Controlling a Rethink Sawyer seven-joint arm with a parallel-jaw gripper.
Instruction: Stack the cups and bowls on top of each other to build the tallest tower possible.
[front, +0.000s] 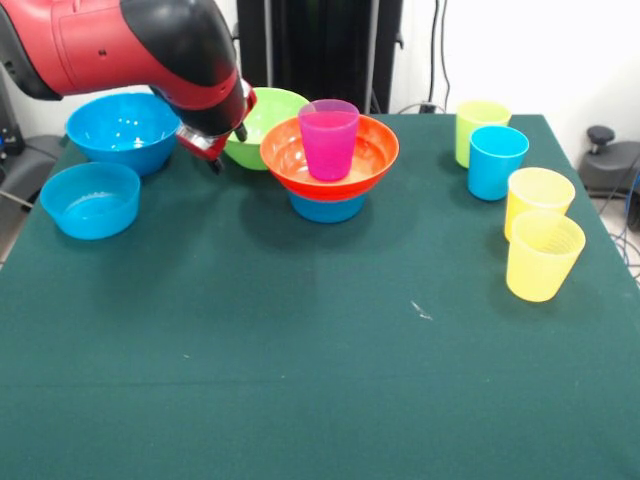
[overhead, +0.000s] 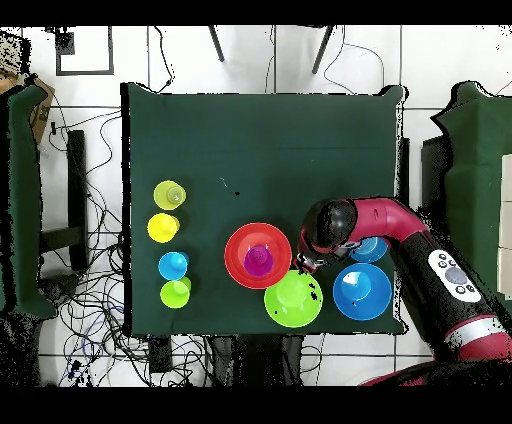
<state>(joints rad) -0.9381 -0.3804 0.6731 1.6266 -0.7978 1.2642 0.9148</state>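
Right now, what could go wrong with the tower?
The end effector hangs close beside the orange bowl, near the lime green bowl; a sideways swing could bump the rim. The purple cup stands loose inside that bowl, which rests on a narrower small blue bowl, so a knock might topple everything.

Counter (front: 300, 380) wears a dark green cloth. Directly on it: large blue bowl (front: 124, 130), smaller blue bowl (front: 91, 200), green bowl (front: 268, 112), the tower's blue base bowl (front: 327, 208); green cup (front: 480, 125), blue cup (front: 495, 162), two yellow cups (front: 538, 198) (front: 544, 255) clustered.
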